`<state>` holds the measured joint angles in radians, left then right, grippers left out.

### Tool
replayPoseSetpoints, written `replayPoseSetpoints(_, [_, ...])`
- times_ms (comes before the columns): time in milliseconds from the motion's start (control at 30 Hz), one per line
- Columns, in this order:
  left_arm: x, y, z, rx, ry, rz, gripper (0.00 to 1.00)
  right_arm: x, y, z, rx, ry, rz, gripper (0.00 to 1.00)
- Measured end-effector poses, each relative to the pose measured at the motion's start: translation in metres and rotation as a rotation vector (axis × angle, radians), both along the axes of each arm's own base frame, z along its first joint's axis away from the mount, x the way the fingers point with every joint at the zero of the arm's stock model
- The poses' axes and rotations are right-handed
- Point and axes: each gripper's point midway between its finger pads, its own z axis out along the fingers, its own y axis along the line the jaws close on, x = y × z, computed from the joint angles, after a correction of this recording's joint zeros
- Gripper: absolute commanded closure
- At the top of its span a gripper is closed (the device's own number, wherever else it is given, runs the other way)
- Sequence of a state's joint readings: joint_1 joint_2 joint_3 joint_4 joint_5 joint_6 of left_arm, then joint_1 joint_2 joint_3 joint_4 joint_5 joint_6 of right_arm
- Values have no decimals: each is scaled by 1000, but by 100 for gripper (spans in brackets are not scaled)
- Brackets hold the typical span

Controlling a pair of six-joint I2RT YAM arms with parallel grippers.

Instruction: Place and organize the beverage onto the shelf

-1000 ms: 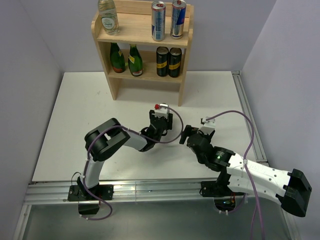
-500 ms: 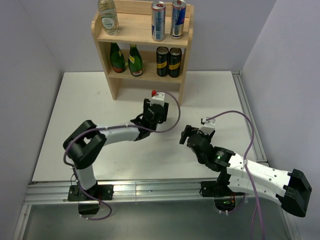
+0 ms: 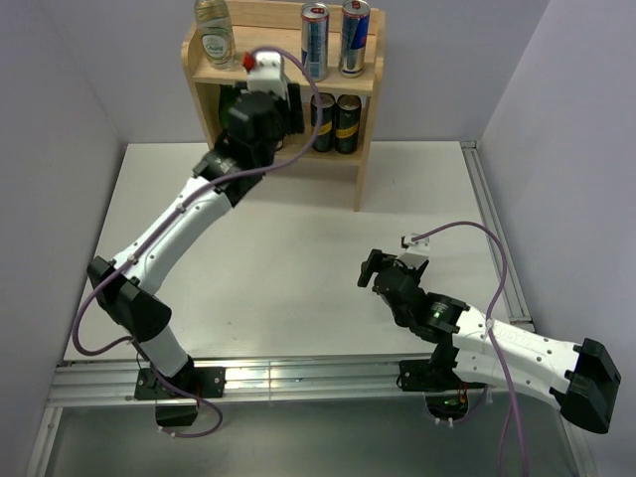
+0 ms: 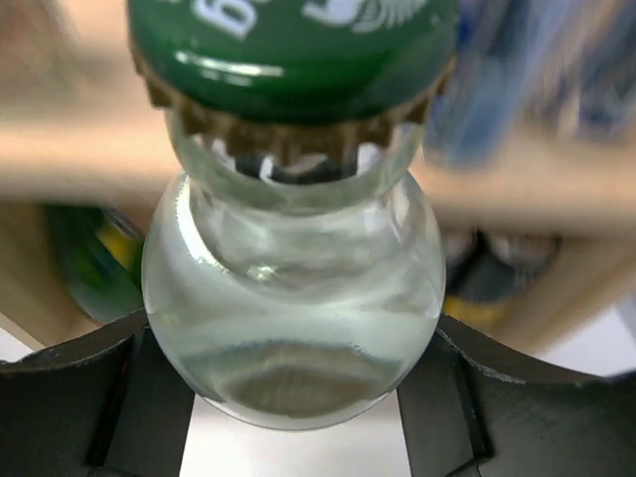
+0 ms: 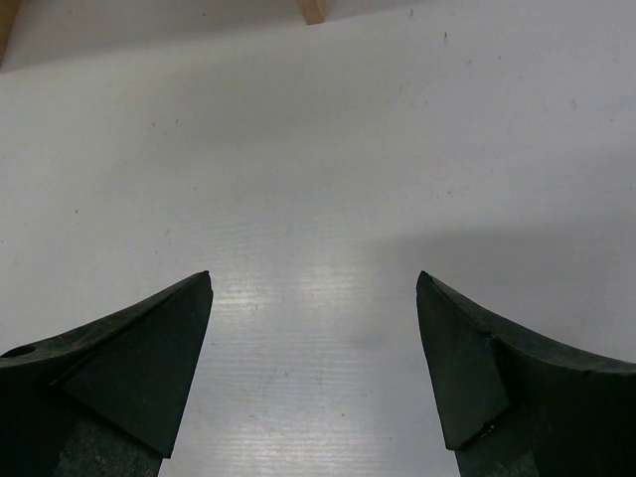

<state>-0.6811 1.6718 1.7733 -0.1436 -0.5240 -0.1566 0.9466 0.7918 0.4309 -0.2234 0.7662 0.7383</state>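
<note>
Shelf (image 3: 364, 149) front: clear bottle (image 4: 293, 298) upright, cap (image 4: 293, 45) uppermost.

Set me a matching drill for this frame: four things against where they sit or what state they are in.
1 left gripper
2 right gripper
3 blue cans
4 black cans

A lower tier of the shelf
B open above the table
C shut on the clear bottle
D top board of the shelf

Pairs: 1-C, 2-B, 3-D, 4-A.

Two clear bottles (image 3: 214, 32) (image 4: 293, 288), two silver-blue cans (image 3: 315, 42) (image 3: 354, 38), two black cans (image 3: 324, 121) (image 3: 348, 121)
</note>
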Motion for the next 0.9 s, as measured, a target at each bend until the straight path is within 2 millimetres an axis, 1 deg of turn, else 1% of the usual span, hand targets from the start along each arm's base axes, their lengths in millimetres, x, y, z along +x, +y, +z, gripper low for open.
replayPoseSetpoints(67, [5, 18, 40, -24, -44, 24, 100, 0, 0, 0, 1, -1, 0, 10])
replayPoseSetpoints(133, [8, 32, 71, -51, -91, 44, 100, 0, 0, 1, 3, -2, 1, 10])
replayPoseSetpoints(200, [7, 43, 94, -67, -125, 59, 100, 0, 0, 1, 3, -4, 2, 10])
replayPoseSetpoints(300, [5, 47, 113, -74, -151, 57, 100, 0, 0, -1, 1, -3, 2, 11])
replayPoseSetpoints(400, [6, 45, 117, -64, -154, 48, 100, 0, -1, -2, -3, -1, 2, 11])
replayPoseSetpoints(467, [12, 41, 117, -57, -155, 40, 100, -1, -1, -2, -3, 0, 2, 11])
replayPoseSetpoints(633, [32, 36, 105, -25, -144, 44, 100, -1, -1, -3, -2, -1, 2, 11])
replayPoseSetpoints(767, [50, 35, 90, 7, -128, 60, 100, 0, -1, -3, -2, -1, 2, 11])
replayPoseSetpoints(900, [60, 39, 92, 1, -149, 75, 100, 0, -1, -2, -1, -2, 2, 11])
